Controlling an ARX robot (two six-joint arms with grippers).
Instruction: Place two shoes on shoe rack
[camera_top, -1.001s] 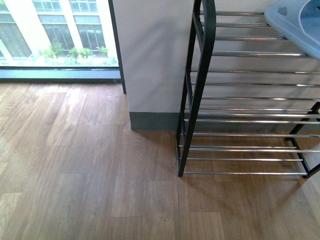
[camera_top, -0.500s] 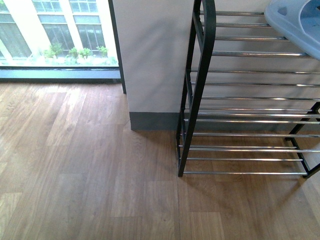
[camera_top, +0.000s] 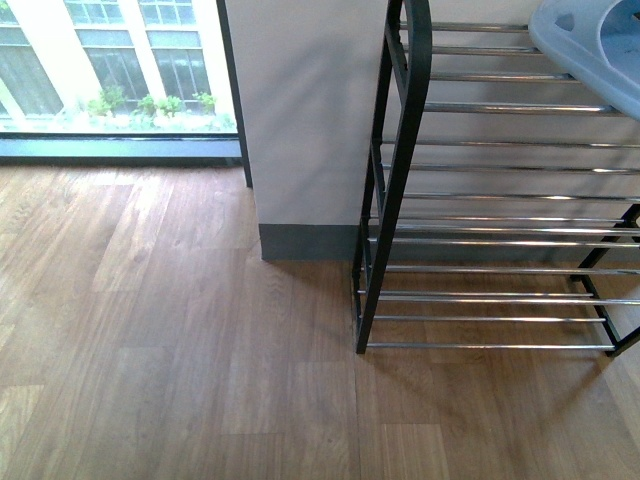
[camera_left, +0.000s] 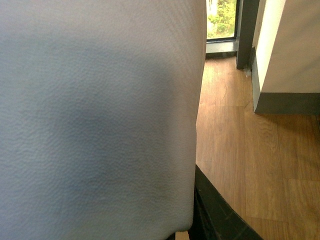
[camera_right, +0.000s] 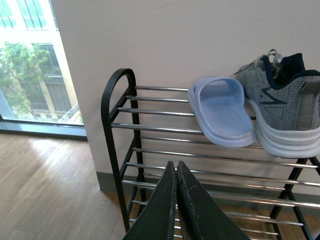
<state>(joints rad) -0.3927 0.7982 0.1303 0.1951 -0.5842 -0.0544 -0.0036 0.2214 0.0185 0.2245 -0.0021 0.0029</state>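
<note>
Top tier of rack (camera_right: 150, 112), right of right wrist frame: slide (camera_right: 222, 112) beside sneaker (camera_right: 282, 107), touching.

Slide: light, flexible rubber; pinch the strap.

Sneaker: soft knit, stiff sole; take the heel collar.

Right gripper (camera_right: 176, 200) pressed together, empty.

Left gripper partly seen; pale surface, likely the other slide in its grip, blocks that view.

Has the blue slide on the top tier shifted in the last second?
No. In the front view the slide sits at the same spot against the shoe rack: its edge crosses the same chrome rods as before.
</note>
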